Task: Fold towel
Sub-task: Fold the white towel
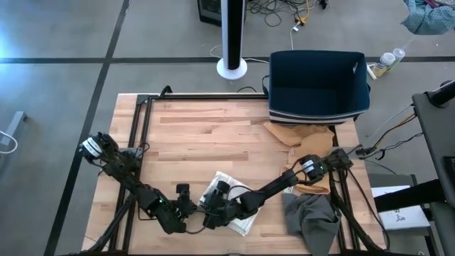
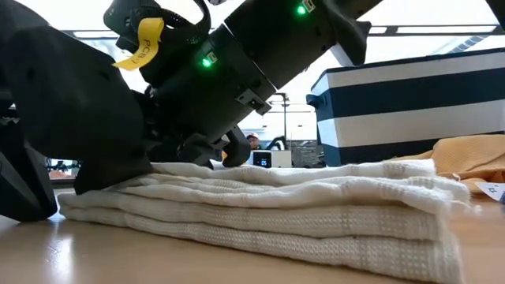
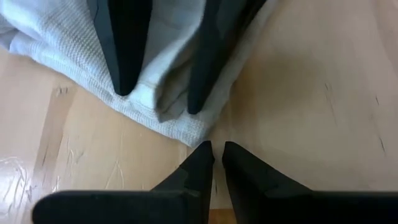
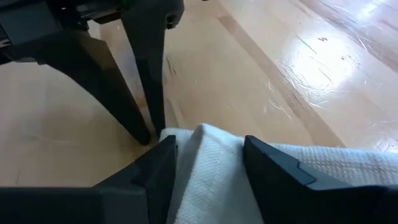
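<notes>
Right pincer [image 4: 205, 163] straddles folded towel [image 4: 214, 168]; bin [image 1: 318, 84] behind.

Left wrist cam: two grippers meeting at the corner of the towel

The left gripper [image 3: 216, 155] sits low over the wooden table [image 3: 311, 93], its two dark fingers nearly together with just a thin slit between them, nothing caught in there; right past their tips is the corner of the white waffle-weave towel [image 3: 62, 43], lying in folded layers; the right gripper [image 3: 158, 99] comes in from the far side, fingers spread and planted on the cloth, a raised ridge of fabric bunched between them.
</notes>
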Robot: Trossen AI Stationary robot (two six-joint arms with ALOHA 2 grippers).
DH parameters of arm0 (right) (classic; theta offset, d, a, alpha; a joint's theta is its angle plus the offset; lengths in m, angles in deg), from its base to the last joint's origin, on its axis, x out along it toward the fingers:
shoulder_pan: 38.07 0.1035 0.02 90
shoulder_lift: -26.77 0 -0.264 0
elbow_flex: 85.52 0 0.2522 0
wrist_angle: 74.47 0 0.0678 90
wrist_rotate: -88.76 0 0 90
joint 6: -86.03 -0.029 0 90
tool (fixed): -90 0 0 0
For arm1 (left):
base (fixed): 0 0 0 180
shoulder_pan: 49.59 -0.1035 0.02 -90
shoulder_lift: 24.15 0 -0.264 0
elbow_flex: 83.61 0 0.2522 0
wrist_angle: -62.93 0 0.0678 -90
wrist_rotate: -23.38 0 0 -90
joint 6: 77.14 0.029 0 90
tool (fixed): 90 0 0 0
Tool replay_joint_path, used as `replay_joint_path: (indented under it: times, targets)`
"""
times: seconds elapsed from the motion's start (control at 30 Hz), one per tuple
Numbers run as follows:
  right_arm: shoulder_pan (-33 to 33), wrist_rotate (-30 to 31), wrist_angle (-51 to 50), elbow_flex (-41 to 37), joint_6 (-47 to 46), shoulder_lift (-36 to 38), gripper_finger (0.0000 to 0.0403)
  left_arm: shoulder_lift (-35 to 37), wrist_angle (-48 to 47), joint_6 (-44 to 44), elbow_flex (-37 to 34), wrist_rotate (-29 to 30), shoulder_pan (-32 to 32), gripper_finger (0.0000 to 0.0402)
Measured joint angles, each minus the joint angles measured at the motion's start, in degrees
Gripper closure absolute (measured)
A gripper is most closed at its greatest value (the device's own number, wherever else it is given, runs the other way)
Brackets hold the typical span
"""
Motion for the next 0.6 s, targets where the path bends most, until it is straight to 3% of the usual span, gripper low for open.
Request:
replay_joint_path:
  times: [0.6]
  targets:
    - [0.1, -1.4, -2.1, 0.8, 2.0, 0.0, 0.0345, -0.1, -0.3, 1.7, -0.2, 0.5, 0.0, 0.0364]
